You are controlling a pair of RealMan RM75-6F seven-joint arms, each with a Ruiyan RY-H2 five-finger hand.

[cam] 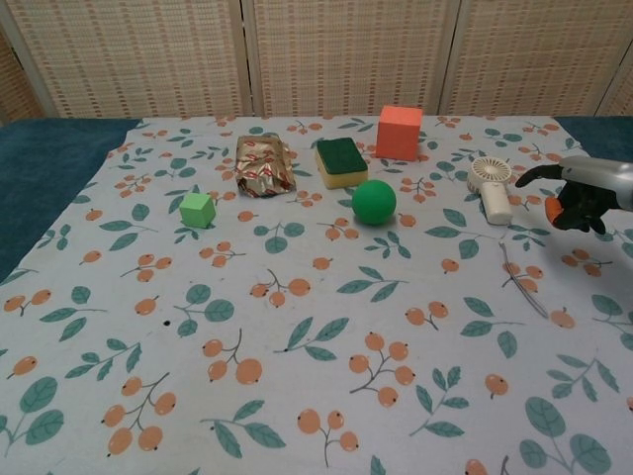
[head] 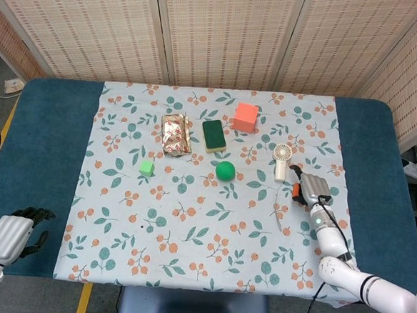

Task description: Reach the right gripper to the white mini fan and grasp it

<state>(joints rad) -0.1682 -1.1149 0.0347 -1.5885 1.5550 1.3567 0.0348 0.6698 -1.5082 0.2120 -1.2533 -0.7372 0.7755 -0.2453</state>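
The white mini fan (head: 282, 161) lies flat on the flowered cloth, round head away from me, handle toward me; the chest view shows the fan (cam: 492, 186) at the right. My right hand (head: 308, 188) hovers just right of and slightly nearer than the fan's handle, fingers apart and holding nothing; in the chest view the right hand (cam: 574, 191) has a dark finger stretched toward the fan with a small gap left. My left hand (head: 11, 232) hangs low at the table's near left corner, off the cloth, fingers curled in with nothing in them.
A green ball (head: 225, 170), green-topped sponge (head: 213, 135) and orange cube (head: 245, 117) sit left of the fan. A foil packet (head: 175, 134) and small green cube (head: 147, 168) lie further left. The fan's thin cord (cam: 521, 280) lies near the right hand.
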